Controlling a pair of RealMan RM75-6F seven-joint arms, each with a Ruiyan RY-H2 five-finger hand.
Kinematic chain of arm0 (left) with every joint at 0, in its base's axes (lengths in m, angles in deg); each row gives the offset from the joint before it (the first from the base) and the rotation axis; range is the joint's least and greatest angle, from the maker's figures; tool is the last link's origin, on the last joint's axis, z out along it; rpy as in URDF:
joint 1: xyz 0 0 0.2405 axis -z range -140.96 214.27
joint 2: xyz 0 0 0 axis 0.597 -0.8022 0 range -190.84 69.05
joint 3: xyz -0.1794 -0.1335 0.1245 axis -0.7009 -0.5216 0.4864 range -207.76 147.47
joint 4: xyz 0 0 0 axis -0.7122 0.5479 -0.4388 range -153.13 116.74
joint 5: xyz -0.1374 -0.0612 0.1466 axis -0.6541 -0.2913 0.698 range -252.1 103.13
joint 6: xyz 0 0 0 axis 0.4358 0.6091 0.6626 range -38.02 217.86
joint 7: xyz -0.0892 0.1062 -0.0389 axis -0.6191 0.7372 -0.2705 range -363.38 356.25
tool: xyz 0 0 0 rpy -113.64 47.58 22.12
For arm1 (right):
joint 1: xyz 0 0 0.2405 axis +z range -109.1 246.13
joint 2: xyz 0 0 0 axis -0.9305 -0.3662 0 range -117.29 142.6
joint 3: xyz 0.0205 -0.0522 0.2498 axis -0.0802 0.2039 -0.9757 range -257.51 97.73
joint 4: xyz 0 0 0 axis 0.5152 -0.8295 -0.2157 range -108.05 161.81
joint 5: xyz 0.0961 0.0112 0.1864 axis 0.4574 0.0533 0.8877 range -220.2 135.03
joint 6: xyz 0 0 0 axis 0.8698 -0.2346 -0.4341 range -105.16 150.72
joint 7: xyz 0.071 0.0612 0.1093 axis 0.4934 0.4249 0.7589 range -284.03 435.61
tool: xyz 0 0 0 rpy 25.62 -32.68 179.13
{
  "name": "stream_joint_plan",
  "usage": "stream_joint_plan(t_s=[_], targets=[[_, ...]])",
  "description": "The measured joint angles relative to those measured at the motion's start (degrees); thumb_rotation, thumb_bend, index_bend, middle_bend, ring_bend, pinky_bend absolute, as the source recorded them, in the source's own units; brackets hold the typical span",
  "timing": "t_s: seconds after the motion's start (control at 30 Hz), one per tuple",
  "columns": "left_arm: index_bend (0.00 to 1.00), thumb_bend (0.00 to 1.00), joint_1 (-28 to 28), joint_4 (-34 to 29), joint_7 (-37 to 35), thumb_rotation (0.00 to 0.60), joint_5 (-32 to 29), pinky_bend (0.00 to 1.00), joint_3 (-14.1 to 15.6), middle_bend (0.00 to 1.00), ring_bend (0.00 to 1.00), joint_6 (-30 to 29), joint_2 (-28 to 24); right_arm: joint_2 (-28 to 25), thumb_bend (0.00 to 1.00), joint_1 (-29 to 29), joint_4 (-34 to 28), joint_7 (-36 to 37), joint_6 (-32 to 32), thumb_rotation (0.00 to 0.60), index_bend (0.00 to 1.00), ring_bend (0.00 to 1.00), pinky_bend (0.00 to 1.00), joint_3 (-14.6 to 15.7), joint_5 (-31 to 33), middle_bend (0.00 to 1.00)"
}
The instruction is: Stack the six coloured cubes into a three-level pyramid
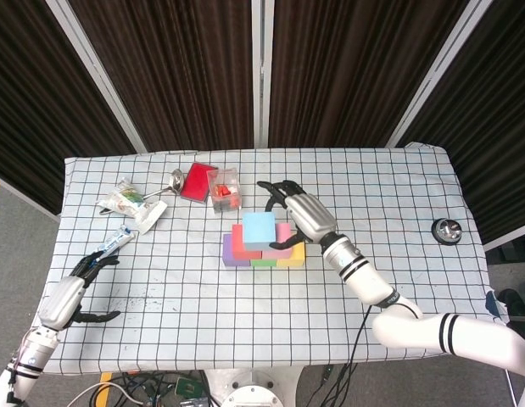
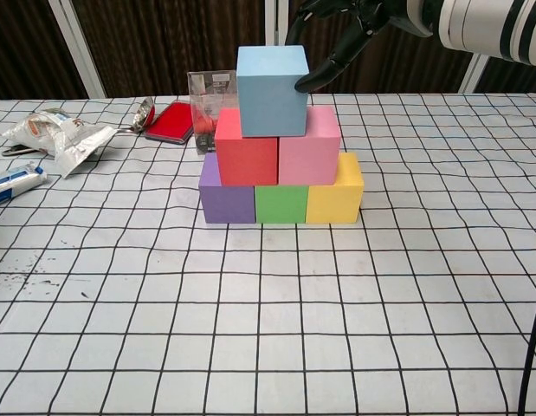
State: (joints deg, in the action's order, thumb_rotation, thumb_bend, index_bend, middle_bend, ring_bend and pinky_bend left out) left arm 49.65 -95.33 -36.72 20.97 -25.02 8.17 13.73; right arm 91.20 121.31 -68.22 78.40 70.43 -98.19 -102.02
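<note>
Bench (image 1: 398,195) under a white cloth with a black grid, creased in places, dark specks on the cloth just beyond the left hand (image 1: 63,301). Behind the bench, past the right hand (image 1: 303,214): dark brown pleated curtains (image 1: 186,76) in panels, split by pale metal posts (image 1: 262,72) (centre one upright, outer ones slanting in the head view). Grey floor (image 1: 25,229) outboard of the left hand, a yellow strip at its edge. Cables on the floor below the bench's near edge. Even light, soft shadows.
</note>
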Motion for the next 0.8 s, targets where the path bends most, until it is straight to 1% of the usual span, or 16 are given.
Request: stream_joint_plan(t_s=[0.8], targets=[[0.12,0.0,0.1,-0.7,0.6,0.6,0.1,0.06,-0.2,0.18,0.01,-0.1,-0.3,-0.4,0.12,0.2,0.2,0.1,-0.9,0.6,0.0,0.08,0.0,0.2,0.4,0.5]])
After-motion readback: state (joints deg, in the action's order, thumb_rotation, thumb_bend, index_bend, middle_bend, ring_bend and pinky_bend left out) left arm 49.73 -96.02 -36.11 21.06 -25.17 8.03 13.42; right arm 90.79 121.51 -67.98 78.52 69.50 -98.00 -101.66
